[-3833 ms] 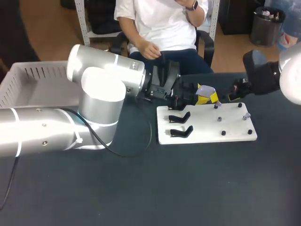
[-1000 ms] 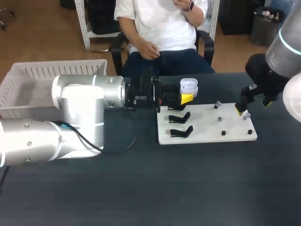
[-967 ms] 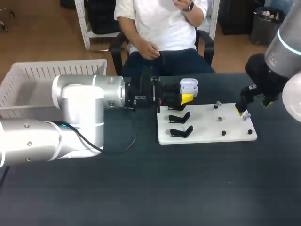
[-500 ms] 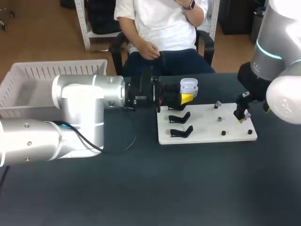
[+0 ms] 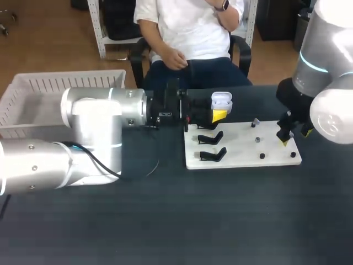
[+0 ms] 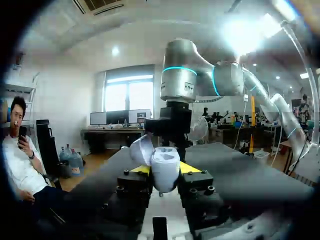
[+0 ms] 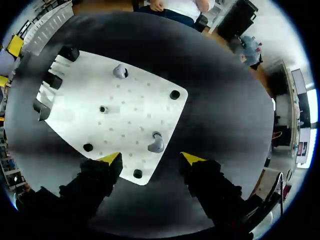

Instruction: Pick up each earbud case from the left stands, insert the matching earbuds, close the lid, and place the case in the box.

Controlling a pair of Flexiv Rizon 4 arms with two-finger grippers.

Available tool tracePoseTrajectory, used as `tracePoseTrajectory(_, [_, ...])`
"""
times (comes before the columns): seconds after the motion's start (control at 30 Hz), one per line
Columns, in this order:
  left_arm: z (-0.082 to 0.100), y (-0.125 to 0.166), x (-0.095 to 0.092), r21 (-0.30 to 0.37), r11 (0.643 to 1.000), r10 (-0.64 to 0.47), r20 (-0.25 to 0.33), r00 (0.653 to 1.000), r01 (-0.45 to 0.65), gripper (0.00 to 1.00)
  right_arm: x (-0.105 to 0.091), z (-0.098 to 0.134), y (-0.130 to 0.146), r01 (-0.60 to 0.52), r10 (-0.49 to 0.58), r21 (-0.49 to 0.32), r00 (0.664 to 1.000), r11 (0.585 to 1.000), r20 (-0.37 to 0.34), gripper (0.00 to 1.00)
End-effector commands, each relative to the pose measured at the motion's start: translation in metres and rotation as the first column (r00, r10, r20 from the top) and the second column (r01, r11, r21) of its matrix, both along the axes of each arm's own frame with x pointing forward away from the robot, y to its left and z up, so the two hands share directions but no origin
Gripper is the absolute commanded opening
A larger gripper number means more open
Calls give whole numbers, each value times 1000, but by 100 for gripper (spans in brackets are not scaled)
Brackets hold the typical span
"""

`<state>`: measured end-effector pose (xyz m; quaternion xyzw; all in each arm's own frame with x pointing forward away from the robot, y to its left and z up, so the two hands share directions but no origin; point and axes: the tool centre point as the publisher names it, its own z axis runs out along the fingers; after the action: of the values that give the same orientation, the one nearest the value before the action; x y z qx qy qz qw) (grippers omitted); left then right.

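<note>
Earbud case (image 5: 221,100), white and with its lid lifted, is gripped in the head view by the yellow tips of the left hand (image 5: 219,114), above the desk (image 5: 165,221). Just beside this hand two black stands (image 5: 211,138) are seen on a white board (image 5: 237,148). The right hand (image 5: 293,136) is held over the other end of the board, well apart from the case. A white basket (image 5: 33,91) stands far behind the left hand, beside its arm.

From the left wrist, the case is seen clamped upright between both fingers, and the open lid (image 6: 141,149) is tilted to one side. The right arm (image 6: 177,95) is seen ahead of the hand.

From the right wrist, the right hand is seen open and nothing is held. A grey earbud (image 7: 156,145) sits on the board just ahead of the gap between the fingers, untouched. A second earbud (image 7: 119,71) lies farther ahead.
</note>
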<state>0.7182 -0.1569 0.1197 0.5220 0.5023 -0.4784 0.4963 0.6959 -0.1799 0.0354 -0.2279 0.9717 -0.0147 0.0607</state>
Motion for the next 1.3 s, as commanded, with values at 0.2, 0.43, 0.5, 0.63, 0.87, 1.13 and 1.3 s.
tracePoseTrajectory(0.2, [-1, 0, -1, -4, 1000, 5, 3, 1000, -5, 0, 7, -3, 2, -6, 6, -4, 1000, 1000, -10, 49])
tracePoseTrajectory(0.43, [-1, 0, -1, -4, 1000, 5, 3, 1000, -5, 0, 10, -8, 1, -4, 4, -3, 1000, 1000, -14, 47])
tracePoseTrajectory(0.5, [-1, 0, -1, -4, 1000, 5, 3, 1000, -5, 0, 11, -10, 0, -2, 2, -2, 1000, 1000, -14, 46])
tracePoseTrajectory(0.63, [-1, 0, -1, -4, 1000, 5, 3, 1000, -5, 0, 14, -12, 0, 0, 0, 2, 1000, 1000, -13, 44])
tracePoseTrajectory(0.87, [-1, 0, -1, -4, 1000, 5, 3, 1000, -5, 0, 18, -12, 0, 1, -1, 4, 1000, 1000, -18, 44])
tracePoseTrajectory(1.13, [-1, 0, -1, -4, 1000, 5, 3, 1000, -5, 0, 20, -15, -2, 10, -9, 12, 1000, 1000, -27, 37])
tracePoseTrajectory(1.3, [-1, 0, -1, -4, 1000, 5, 3, 1000, -5, 0, 20, -17, -1, 14, -14, 13, 999, 1000, -29, 10])
